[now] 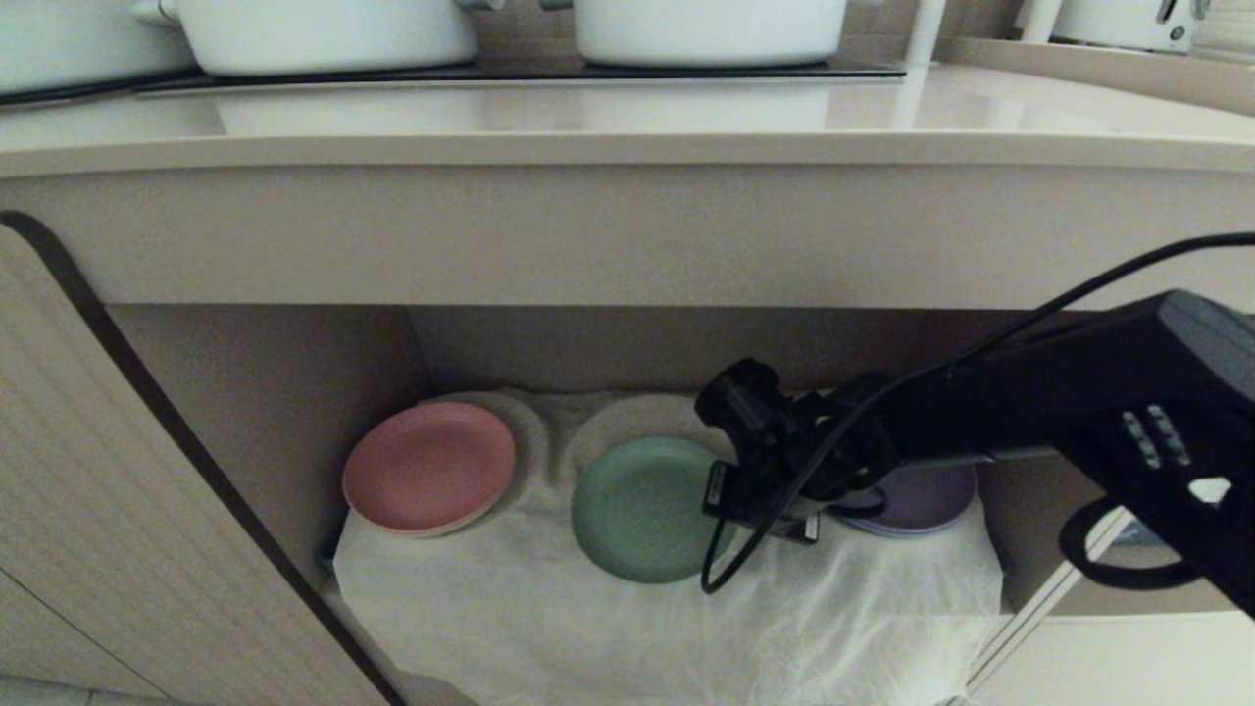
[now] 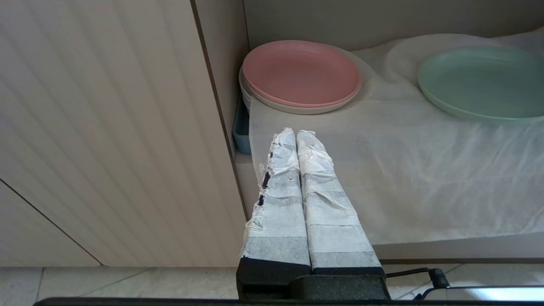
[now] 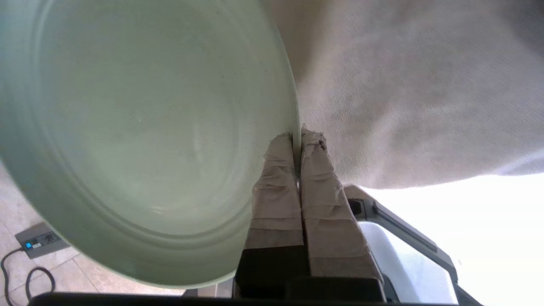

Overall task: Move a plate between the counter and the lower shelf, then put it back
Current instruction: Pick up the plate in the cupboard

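- Three plates sit in the lower shelf (image 1: 294, 392), on its wrinkled white cloth (image 1: 549, 608): a pink plate (image 1: 428, 467) to the left, the plate (image 1: 637, 510) in mint green at the middle, and a purple plate (image 1: 927, 500) to the right, partly hidden behind the right arm (image 1: 1079, 402).
- Reaching in from the right, the right gripper (image 3: 297, 138) is clamped on the rim of the green plate, one taped finger on each face of the edge.
- Whether the green plate rests on the cloth or hangs just clear of it cannot be told.
- Outside the niche, by the ribbed cabinet door (image 2: 106, 127), the left gripper (image 2: 296, 134) hangs with its taped fingers pressed together and nothing between them.
- Above the shelf runs the counter (image 1: 627, 123), bearing white pots (image 1: 324, 34) on a black hob panel (image 1: 490, 71).
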### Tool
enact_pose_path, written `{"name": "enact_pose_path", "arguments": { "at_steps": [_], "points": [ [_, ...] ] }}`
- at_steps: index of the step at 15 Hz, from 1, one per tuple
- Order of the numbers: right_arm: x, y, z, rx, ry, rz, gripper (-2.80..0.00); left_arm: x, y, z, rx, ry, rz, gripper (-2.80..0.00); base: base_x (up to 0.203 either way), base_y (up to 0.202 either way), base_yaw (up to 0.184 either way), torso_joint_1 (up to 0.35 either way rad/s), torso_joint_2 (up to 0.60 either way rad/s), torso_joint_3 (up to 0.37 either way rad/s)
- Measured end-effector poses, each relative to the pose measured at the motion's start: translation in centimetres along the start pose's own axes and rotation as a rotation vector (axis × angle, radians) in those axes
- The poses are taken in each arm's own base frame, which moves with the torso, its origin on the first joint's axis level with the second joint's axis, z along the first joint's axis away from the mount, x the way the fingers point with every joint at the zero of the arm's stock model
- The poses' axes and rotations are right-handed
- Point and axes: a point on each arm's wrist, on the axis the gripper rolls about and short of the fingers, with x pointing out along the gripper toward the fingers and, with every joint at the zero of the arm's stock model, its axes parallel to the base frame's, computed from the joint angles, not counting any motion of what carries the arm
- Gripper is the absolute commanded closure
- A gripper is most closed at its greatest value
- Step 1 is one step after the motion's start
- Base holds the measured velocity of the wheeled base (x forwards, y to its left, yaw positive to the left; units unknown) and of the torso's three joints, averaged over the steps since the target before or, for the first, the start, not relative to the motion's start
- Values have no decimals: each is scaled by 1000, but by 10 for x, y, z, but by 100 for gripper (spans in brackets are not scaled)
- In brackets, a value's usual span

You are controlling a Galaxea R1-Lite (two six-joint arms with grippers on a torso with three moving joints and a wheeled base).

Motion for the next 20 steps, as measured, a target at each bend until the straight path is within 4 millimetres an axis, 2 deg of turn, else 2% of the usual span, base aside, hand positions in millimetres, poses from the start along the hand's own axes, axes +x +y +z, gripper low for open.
{"name": "enact_pose_path", "arguments": {
  "at_steps": [12,20],
  "points": [
    [-34,-20,-18,-24,-8,-47,0,0,0,0,0,0,0,0,0,0,0,0,0,0],
    [-59,-47,-30,-13,1,-79,0,0,0,0,0,0,1,0,0,0,0,0,0,0]
  ]
}}
